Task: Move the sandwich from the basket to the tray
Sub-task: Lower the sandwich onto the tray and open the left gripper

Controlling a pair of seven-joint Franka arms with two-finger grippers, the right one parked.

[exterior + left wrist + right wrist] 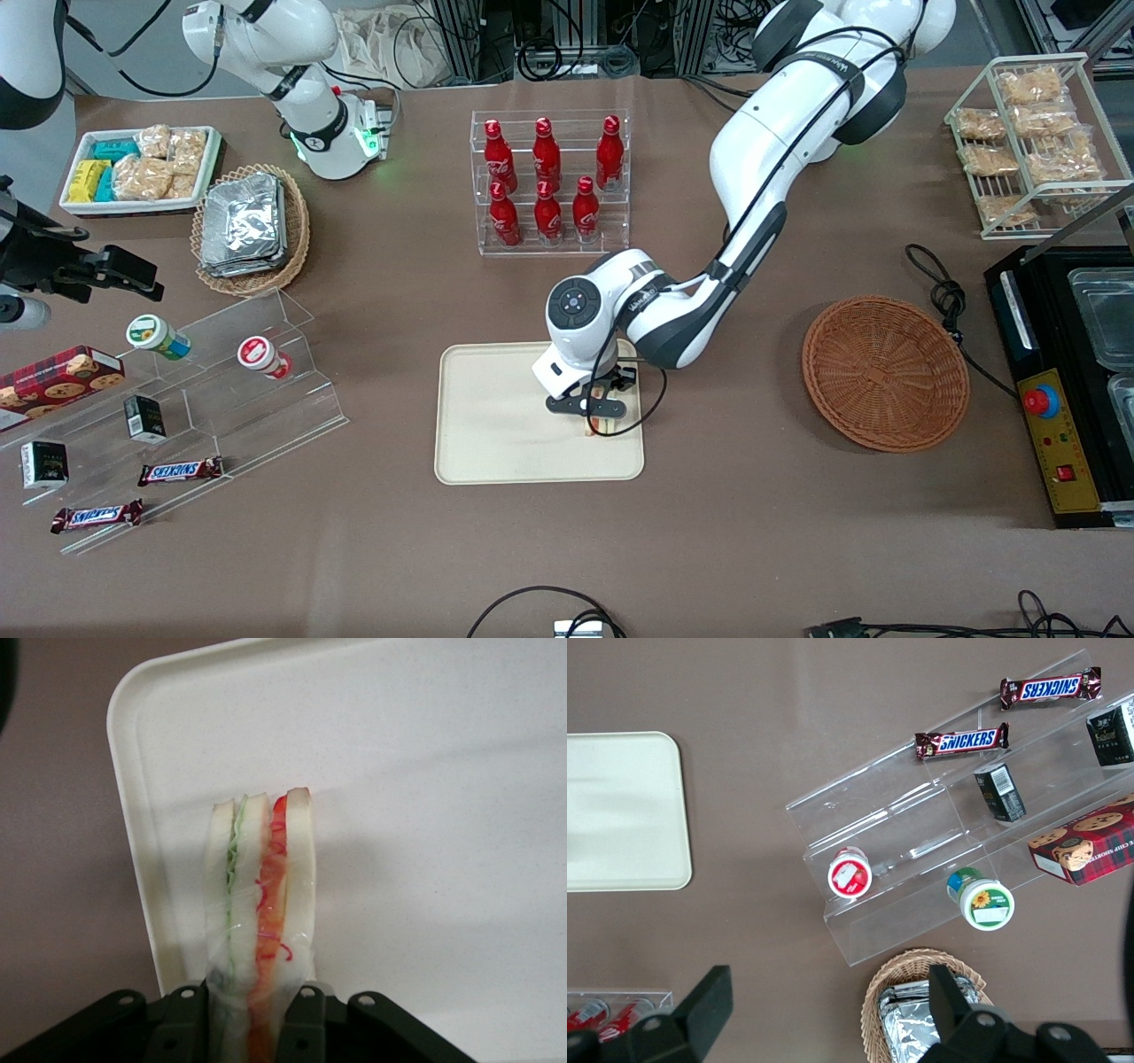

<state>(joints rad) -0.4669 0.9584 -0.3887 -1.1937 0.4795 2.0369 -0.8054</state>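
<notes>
Over the tray (496, 425), sandwich (261, 904) pinched in your end effector (595, 416).

You've got it clamped on edge, its long axis running straight out from the fingers (301, 1028), just above the tray floor near the rim on the basket (886, 372) end. Looks to me like what's left is straight down and let go; basket's empty now.

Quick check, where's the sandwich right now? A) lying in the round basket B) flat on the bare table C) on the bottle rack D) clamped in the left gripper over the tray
D: the wrist view shows the sandwich pinched between the fingers of the gripper above the tray, and the front view shows the basket with nothing in it.
</notes>
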